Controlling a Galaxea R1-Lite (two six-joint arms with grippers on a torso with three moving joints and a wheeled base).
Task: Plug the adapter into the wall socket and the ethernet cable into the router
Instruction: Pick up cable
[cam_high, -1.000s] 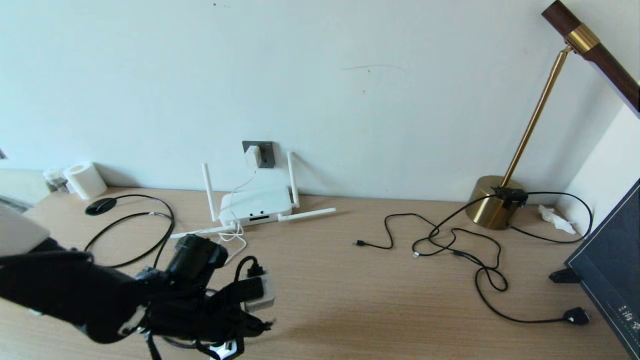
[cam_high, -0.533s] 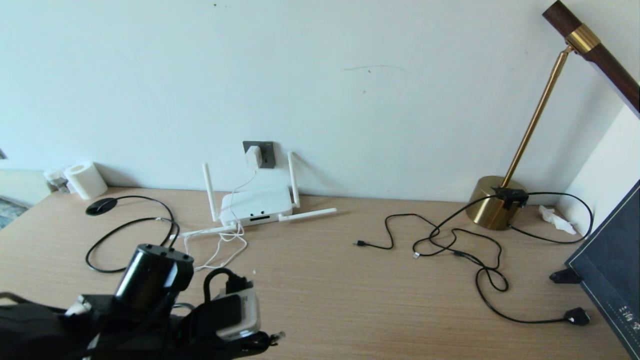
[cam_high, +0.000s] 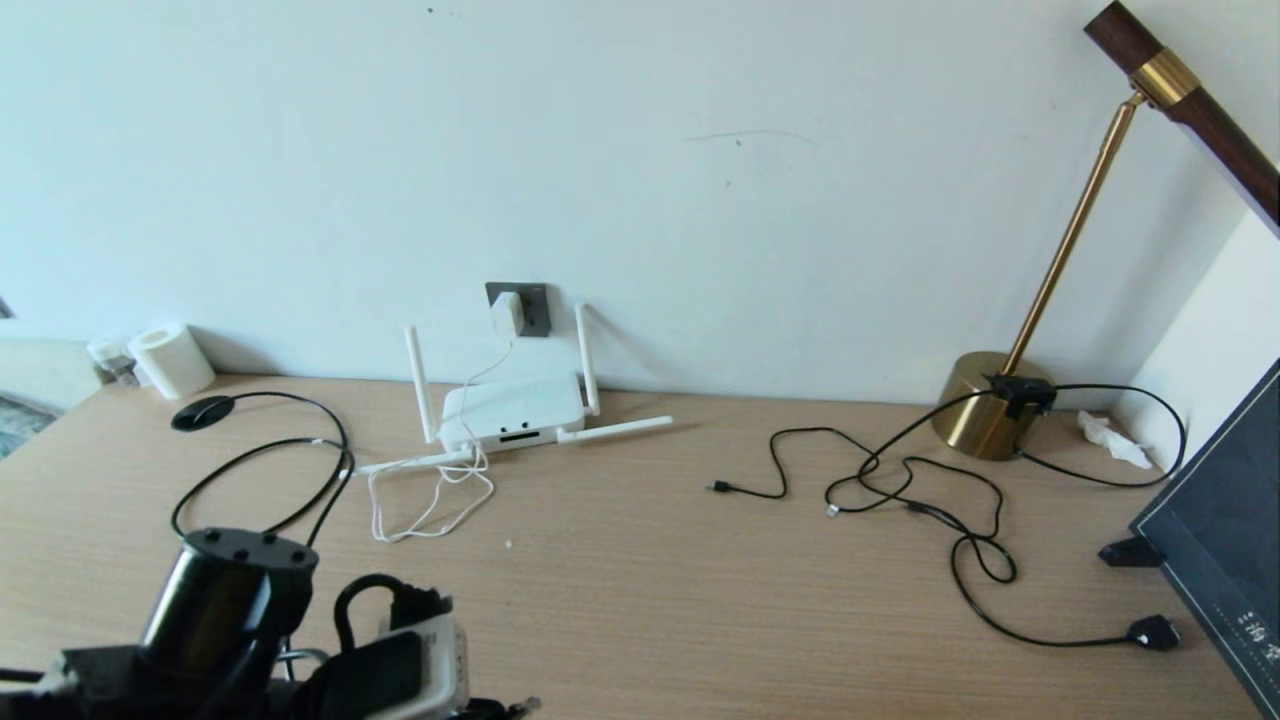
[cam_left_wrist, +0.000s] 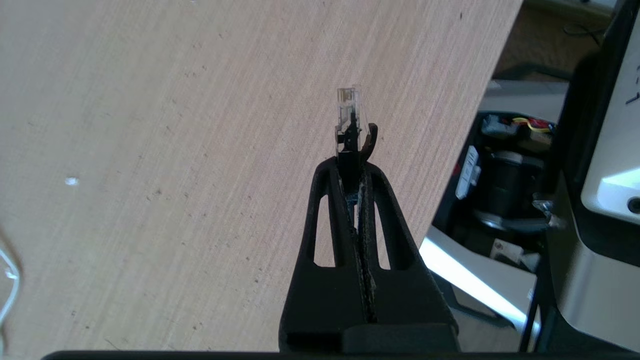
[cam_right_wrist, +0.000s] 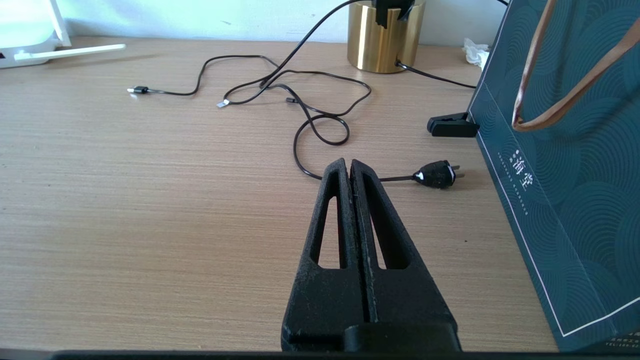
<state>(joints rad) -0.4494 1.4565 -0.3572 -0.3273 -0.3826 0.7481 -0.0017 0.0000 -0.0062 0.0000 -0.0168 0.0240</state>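
My left gripper pinches the thin black ethernet cable behind its clear plug; my right gripper hangs closed, empty.

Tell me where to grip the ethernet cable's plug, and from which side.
Grip the black boot behind the clear tip, coming from behind along the cable. The left hand already pinches the ethernet cable there, so the tip projects free beyond the fingertips, ready for the slot of the router.
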